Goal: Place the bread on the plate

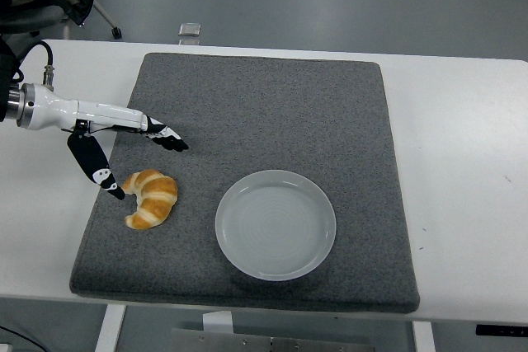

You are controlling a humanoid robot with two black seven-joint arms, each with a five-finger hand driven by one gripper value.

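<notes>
One white table (462, 162) fills most of the head view, and a large dark grey mat (264, 121) covers its middle. On the mat's near half sits a round pale plate (275, 224), with nothing on it.

Entering from the picture's left edge, the left arm reaches in over the table's left side, its white forearm running toward the mat's left border. The left hand (124, 146) is spread wide and holds nothing: its fingers (167, 138) stretch out together to the right over the mat, while the black thumb (95, 169) points down and toward the near edge, well apart from them.

Smaller than all of these, the bread (151, 198), a golden-brown croissant, lies on the mat near its left border, to the left of the plate and apart from it. It sits just below the open span of the hand, nearer the table's front edge than the fingers. The thumb's tip comes down just beside the croissant's left end; whether it touches cannot be told from this view. The fingers are clear of the bread, above and slightly right of it in the picture.

Beyond the table's far edge a small grey object (190, 30) lies on the floor.
</notes>
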